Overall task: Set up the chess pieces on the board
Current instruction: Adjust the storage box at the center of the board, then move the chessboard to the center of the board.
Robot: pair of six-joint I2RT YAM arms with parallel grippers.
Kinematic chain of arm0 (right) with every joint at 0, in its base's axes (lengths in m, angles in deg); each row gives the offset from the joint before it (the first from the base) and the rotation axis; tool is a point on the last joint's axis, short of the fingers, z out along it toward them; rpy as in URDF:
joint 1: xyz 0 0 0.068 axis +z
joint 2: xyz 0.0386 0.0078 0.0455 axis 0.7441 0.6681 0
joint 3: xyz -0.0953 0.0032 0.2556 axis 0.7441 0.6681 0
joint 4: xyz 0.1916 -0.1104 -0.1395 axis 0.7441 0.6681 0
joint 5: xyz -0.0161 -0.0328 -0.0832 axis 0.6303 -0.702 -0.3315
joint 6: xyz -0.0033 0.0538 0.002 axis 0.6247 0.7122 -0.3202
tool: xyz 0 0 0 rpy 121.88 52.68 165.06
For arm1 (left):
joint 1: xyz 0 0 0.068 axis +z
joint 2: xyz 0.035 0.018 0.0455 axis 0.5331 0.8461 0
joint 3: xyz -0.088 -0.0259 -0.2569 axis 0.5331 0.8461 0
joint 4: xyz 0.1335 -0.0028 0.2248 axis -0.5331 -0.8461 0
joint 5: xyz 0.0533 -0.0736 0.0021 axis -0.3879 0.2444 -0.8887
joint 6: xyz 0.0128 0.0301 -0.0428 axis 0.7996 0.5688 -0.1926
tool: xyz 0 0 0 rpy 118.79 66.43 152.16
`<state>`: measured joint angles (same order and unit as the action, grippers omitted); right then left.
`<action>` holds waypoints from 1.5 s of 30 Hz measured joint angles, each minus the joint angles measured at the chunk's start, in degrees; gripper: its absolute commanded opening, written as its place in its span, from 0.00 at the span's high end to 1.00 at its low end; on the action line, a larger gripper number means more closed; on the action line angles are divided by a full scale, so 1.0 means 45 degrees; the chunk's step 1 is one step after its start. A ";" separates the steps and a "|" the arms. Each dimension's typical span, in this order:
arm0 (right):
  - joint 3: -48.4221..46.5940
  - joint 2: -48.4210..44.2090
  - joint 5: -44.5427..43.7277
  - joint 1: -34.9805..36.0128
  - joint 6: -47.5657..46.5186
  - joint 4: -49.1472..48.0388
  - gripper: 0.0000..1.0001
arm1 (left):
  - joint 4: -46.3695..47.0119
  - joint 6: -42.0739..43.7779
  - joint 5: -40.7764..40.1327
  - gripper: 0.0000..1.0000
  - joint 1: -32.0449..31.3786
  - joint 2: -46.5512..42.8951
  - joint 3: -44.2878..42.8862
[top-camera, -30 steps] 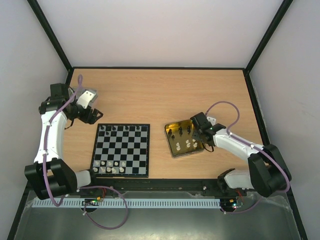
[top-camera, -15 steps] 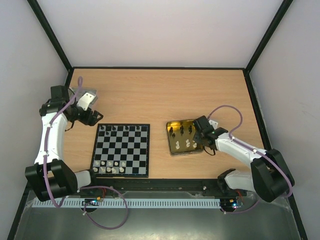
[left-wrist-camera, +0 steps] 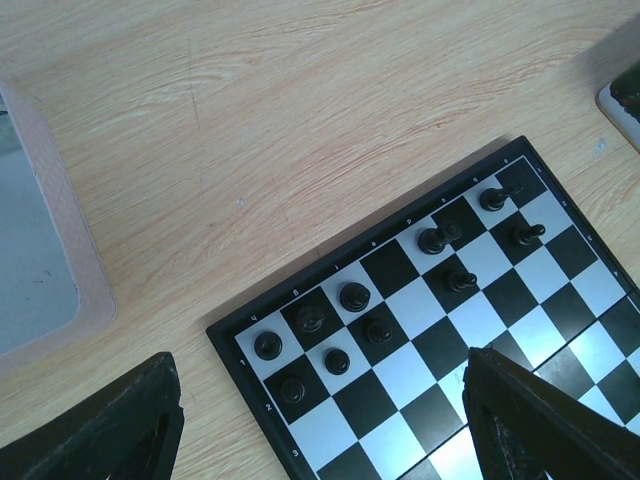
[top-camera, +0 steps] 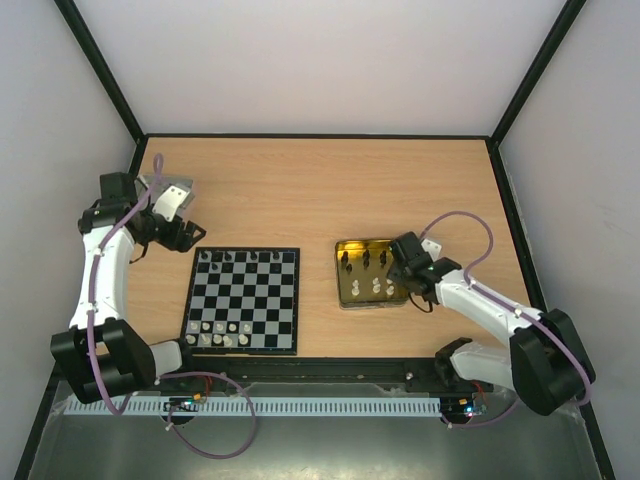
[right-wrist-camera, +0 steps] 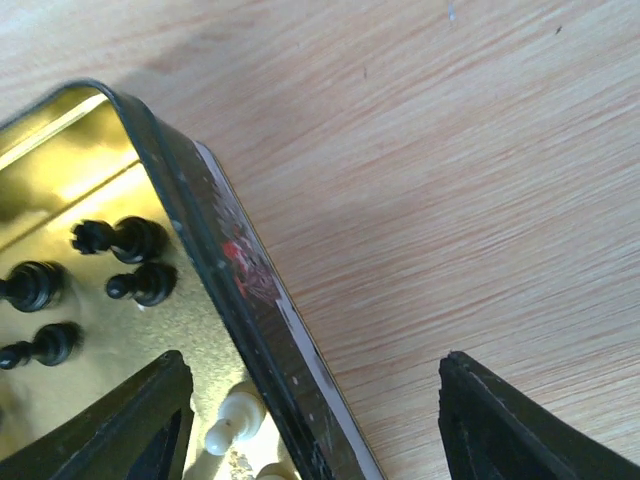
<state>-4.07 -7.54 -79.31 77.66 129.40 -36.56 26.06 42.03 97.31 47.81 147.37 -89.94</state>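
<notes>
1. Chess pieces [top-camera: 219, 326] sit in 2 places. Cream ones fill part of the board's [top-camera: 250, 295] near rows and black pieces [left-wrist-camera: 353, 296] part of its far rows. More black pieces and a few cream pieces [right-wrist-camera: 235, 420] wait in the gold tin tray [top-camera: 350, 297], which lies on the table [top-camera: 320, 190] to the right of the board.
2. We judge the split sensible: each colour gathers on its own side of the board, and the tray keeps the unplaced pieces within the right arm's reach.
3. Our right tool [right-wrist-camera: 312, 375] is open, its 2 fingers wide apart. It sits low over the tray's right wall, so one finger is over the gold floor and the other over bare table. It carries nothing.
4. Our left tool [left-wrist-camera: 320, 356] is also open and empty. It hovers off the board's far-left corner, looking down on the black rows, which keeps it clear of the right arm's work.
5. Compared with 1 s ago, the tray has turned: it lay skewed then and now sits nearly square to the table edges. The right tool has slid slightly right and nearer, and we think it nudged the tray round.
6. The left arm has barely shifted, and the pieces on the board look unchanged.
</notes>
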 measured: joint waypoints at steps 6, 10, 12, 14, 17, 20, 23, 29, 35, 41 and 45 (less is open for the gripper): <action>-0.0636 -0.0520 -0.0321 0.0000 -0.0151 0.0384 0.26 | -0.0010 -0.0063 0.0102 0.25 0.0034 -0.0019 -0.0049; -0.1355 -0.0845 -0.0573 0.0000 -0.0325 0.0855 0.24 | -0.0019 -0.0180 0.0044 0.36 0.0189 -0.0034 -0.0053; -0.1778 -0.1180 -0.0743 0.0000 -0.0379 0.1146 0.24 | -0.0068 -0.0117 -0.0083 0.42 0.0563 -0.0039 -0.0053; -0.2210 -0.1598 -0.0884 0.0000 -0.0476 0.1409 0.24 | -0.0209 0.0136 -0.0185 0.46 0.1234 -0.0029 -0.0034; -0.2803 -0.1870 -0.1054 0.0029 -0.0685 0.1758 0.24 | -0.0612 0.0835 -0.0345 0.52 0.2647 0.0053 0.0073; -0.3036 -0.1870 -0.1117 0.0185 -0.0918 0.2006 0.23 | -0.1073 0.1685 -0.0597 0.61 0.3900 0.0155 0.0549; -0.3104 -0.1865 -0.1117 0.0471 -0.1146 0.2191 0.23 | -0.1574 0.2477 -0.0976 0.65 0.4629 0.0175 0.1345; -0.3138 -0.1642 -0.0821 0.1137 -0.1520 0.2220 0.24 | -0.2229 0.3619 -0.1938 0.74 0.5042 0.0107 0.3186; -0.3138 -0.1515 -0.0355 0.1661 -0.1812 0.2205 0.27 | -0.2472 0.3891 -0.2331 0.77 0.5047 0.0029 0.3789; -0.3138 -0.1569 0.0330 0.1787 -0.2021 0.2127 0.53 | -0.2030 0.3803 -0.2822 0.80 0.5047 -0.0214 0.4886; -0.3167 -0.1579 0.0792 0.2103 -0.2132 0.1928 0.67 | -0.1812 0.3677 -0.2963 0.81 0.5042 -0.0155 0.5124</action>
<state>-18.32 -14.65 -75.74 87.13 119.80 -27.88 17.91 58.58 83.97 70.50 146.67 -66.89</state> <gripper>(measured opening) 0.399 0.193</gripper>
